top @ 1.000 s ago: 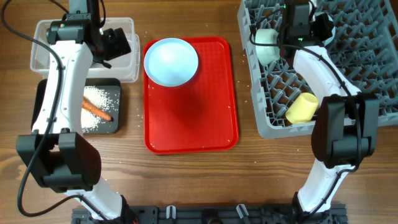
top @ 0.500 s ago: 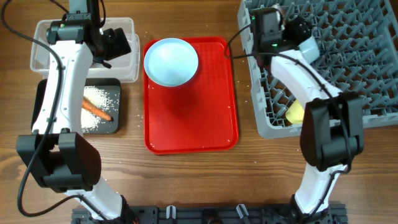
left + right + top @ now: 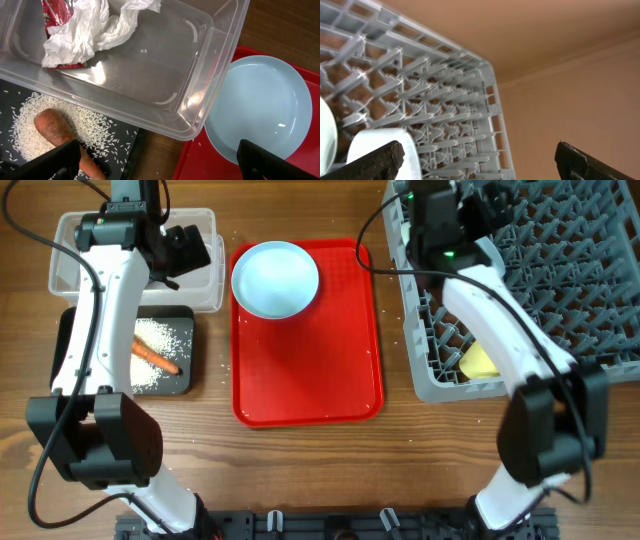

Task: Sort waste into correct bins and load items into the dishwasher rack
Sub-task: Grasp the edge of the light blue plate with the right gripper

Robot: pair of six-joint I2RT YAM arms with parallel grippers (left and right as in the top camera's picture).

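My left gripper [image 3: 160, 167] hangs open over the near corner of the clear tub [image 3: 210, 75], which holds crumpled white tissue [image 3: 95, 30] and a red-and-white wrapper [image 3: 57, 10]. An orange carrot [image 3: 57, 132] lies on white rice [image 3: 95, 135] in the black tray [image 3: 185, 320]. A light blue plate [image 3: 275, 278] sits at the far end of the red tray. My right gripper [image 3: 480, 165] is open and empty above the grey dishwasher rack [image 3: 435, 100], with a pale bowl's rim [image 3: 385, 142] by its left finger. A yellow cup [image 3: 482, 360] lies in the rack.
The red tray [image 3: 310, 370] lies between the bins and the rack. Stray rice grains dot the wooden table [image 3: 300, 470]. My right arm [image 3: 500, 310] stretches across the rack's left side, and my left arm [image 3: 100, 310] runs over the black tray.
My right gripper has opened and let go of the pale bowl in the rack, then swung left toward the rack's far left corner. The left arm has stayed still.
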